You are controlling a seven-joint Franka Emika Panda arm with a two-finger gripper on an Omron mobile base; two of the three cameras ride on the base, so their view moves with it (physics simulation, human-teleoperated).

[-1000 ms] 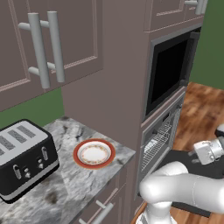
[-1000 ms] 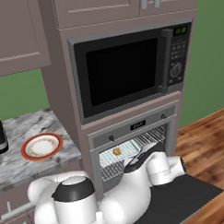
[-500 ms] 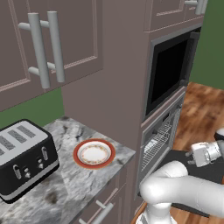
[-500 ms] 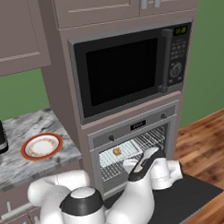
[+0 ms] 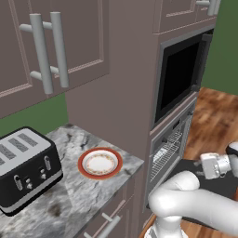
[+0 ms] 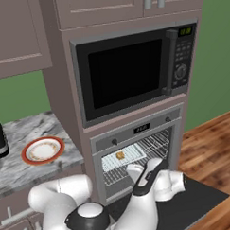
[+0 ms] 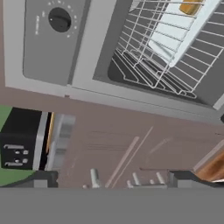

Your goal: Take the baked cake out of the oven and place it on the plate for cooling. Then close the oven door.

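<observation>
The oven stands open, its dark oven door folded down flat. On the upper wire rack lies a pale tray with the small golden-brown baked cake on it. In the hand view the cake shows at the top edge on the tray. My gripper is open and empty. It hovers over the lowered door in front of the oven opening, short of the racks. The orange-rimmed plate sits empty on the counter left of the oven.
A black microwave is built in above the oven. A black and silver toaster stands on the marble counter left of the plate. Wall cabinets with bar handles hang above. Wooden floor lies to the right.
The arm has folded lower and the hand has shifted slightly left toward the oven opening. The jaws have stayed open; cake, plate and door have not moved.
</observation>
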